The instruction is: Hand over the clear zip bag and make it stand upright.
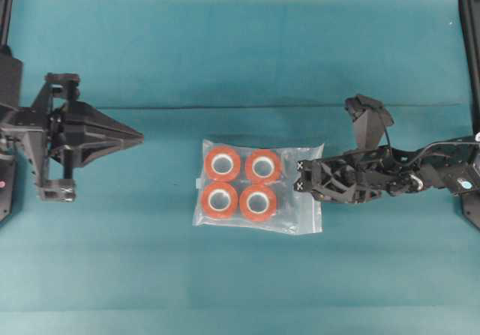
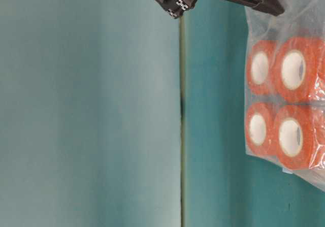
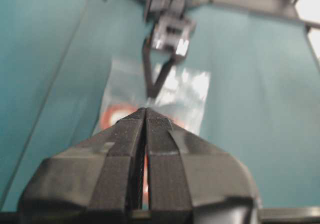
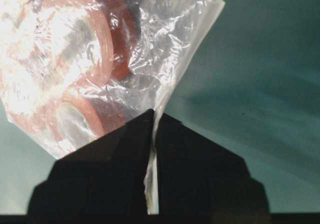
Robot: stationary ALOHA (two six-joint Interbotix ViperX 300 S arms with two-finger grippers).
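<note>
- The clear zip bag (image 1: 259, 186) is seen mid-table in the overhead view, between the two arms, with four tape rolls (image 1: 223, 163) packed two by two inside.
- It is pinched at its right-hand edge by the right gripper (image 1: 301, 177); the jaws are clamped on a fold of plastic only, not on a roll.
- That edge grip is judged deliberate: the far side is left free for the other arm to take, and the heavy rolls are kept clear of the jaws.
- The left gripper (image 1: 137, 135) is pressed together on nothing, well apart from the bag and pointed at it, probably staged for the handover; it would need to be opened first.
- The pinch itself is shown only by the right wrist view: film is trapped between the closed fingers (image 4: 125, 149) and the bag (image 4: 125, 58) fans out above them.
- From overhead the bag reads as flat; whether it is lifted or resting cannot be told there.
- In the table-level view the bag (image 2: 284, 95) is shown face-on, but the grip point is cut off.
- In the left wrist view the shut fingers (image 3: 122, 154) are lined up with the bag (image 3: 190, 93) and the right arm beyond.
</note>
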